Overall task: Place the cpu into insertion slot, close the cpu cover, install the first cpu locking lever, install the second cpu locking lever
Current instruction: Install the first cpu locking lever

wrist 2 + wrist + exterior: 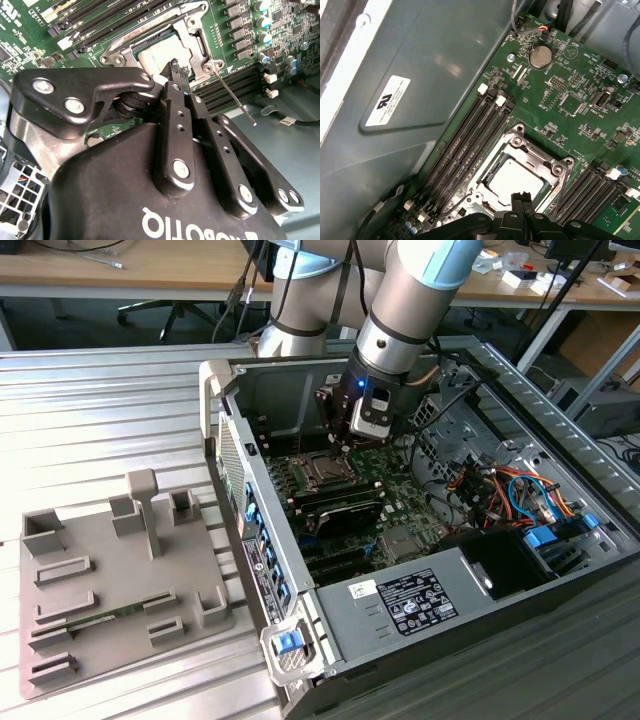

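**Item: open computer case** (420,570). It lies on its side on a ribbed metal desk (100,410) and takes up the centre of the exterior view and its right. The green motherboard (580,85) faces up inside.

**Robot arm** (410,300). It comes in from the upper centre of the exterior view and reaches down into the case.

**Hand** (345,443). It sits directly over the socket area. In both wrist views the two black fingers (175,115) are pressed together at the tips with nothing between them. The tips are just above the chip's edge; whether they touch it cannot be told.

**The cpu** (515,176). The silvery-grey face sits flat inside the insertion slot (300,468), near the middle of the exterior view.

**The cpu cover** (536,152). The silvery frame is folded down around the chip, whose face shows through the square cut-out.

**Locking lever** (232,95). A thin metal rod sticks out from one corner of the socket frame, with its free end well away from the socket.

**Memory slots** (465,145). Long black rows run along both sides of the socket.

**Coin cell battery** (539,56). Round and silver, it is mounted on the board well apart from the socket.

**Grey fixture tray** (120,580). It sits on the desk at the exterior view's left, with upright blocks and recesses.

**Power supply** (400,605). It sits at the case's near edge and carries a white label.
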Robot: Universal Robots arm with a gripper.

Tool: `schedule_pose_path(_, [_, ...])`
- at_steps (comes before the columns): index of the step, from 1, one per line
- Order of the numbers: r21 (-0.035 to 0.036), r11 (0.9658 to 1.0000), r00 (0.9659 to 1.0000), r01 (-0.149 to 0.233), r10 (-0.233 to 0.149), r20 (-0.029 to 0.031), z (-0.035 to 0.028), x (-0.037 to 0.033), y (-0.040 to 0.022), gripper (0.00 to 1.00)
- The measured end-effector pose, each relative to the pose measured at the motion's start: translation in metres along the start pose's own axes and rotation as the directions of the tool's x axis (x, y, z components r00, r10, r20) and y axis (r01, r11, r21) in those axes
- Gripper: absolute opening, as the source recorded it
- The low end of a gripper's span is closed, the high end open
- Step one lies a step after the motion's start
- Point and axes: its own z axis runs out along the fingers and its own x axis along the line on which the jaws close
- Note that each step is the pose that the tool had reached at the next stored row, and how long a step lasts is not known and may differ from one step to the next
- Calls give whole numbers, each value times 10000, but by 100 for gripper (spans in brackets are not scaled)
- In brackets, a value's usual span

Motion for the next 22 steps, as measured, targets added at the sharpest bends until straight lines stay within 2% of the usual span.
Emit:
schedule_pose_path(5, [37, 9991, 9992, 411, -411, 23, 0, 0, 0, 11])
schedule_pose_path(11, [100, 9940, 9940, 1091, -1092, 58, 0, 0, 1, 11])
schedule_pose_path(17, [157, 9856, 9856, 1685, -1687, 86, 0, -1, 1, 11])
schedule_pose_path(18, [176, 9819, 9820, 1884, -1886, 94, 0, -1, 1, 11])
schedule_pose_path(20, [192, 9787, 9788, 2043, -2045, 100, 0, 0, 1, 11])
schedule_pose_path(22, [213, 9740, 9741, 2256, -2259, 109, 0, 0, 1, 11])
